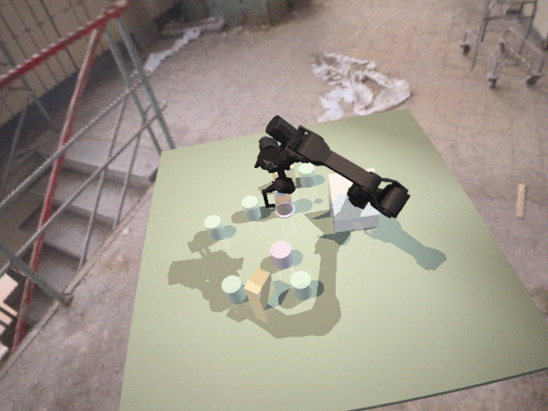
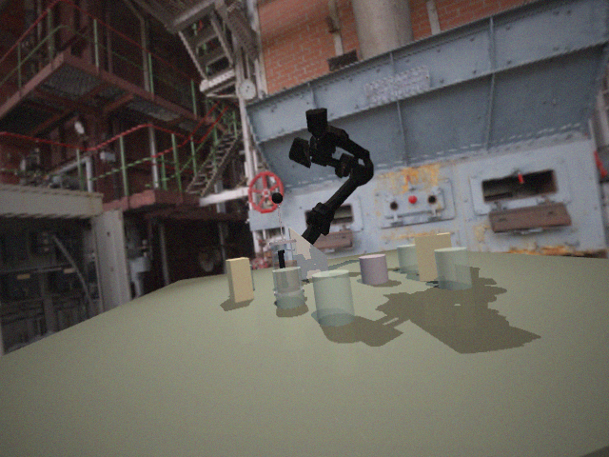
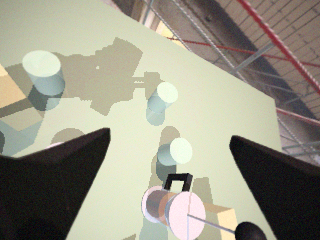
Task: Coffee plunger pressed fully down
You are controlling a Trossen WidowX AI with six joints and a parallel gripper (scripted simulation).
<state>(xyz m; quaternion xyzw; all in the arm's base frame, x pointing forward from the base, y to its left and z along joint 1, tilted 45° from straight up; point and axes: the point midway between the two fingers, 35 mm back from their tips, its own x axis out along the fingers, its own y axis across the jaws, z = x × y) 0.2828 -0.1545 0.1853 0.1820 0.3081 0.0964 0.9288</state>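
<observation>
1. The green tabletop (image 1: 398, 354) (image 2: 295, 393) (image 3: 90, 20) is supporting the upright French press (image 1: 283, 199) (image 2: 290, 250) (image 3: 162, 205), beside a translucent cylinder (image 1: 251, 207) (image 2: 287, 285) (image 3: 180, 150).
2. The WidowX arm (image 1: 349, 168) (image 2: 339, 196) is reaching over the press side; the step in hand, I judge, is lining up above it, ideally while staying clear of the raised rod.
3. The parallel-jaw gripper (image 1: 271, 172) (image 2: 320, 159) (image 3: 171, 137) is standing wide, holding nothing; closing its fingers before pressing would probably be giving a firmer pushing face.
4. The black plunger knob (image 2: 277, 197) (image 3: 250, 231) is sitting high, needing a centred, straight-down push. The gripper is apparently hiding it from above; the wrist view is leaving its alignment unclear.
</observation>
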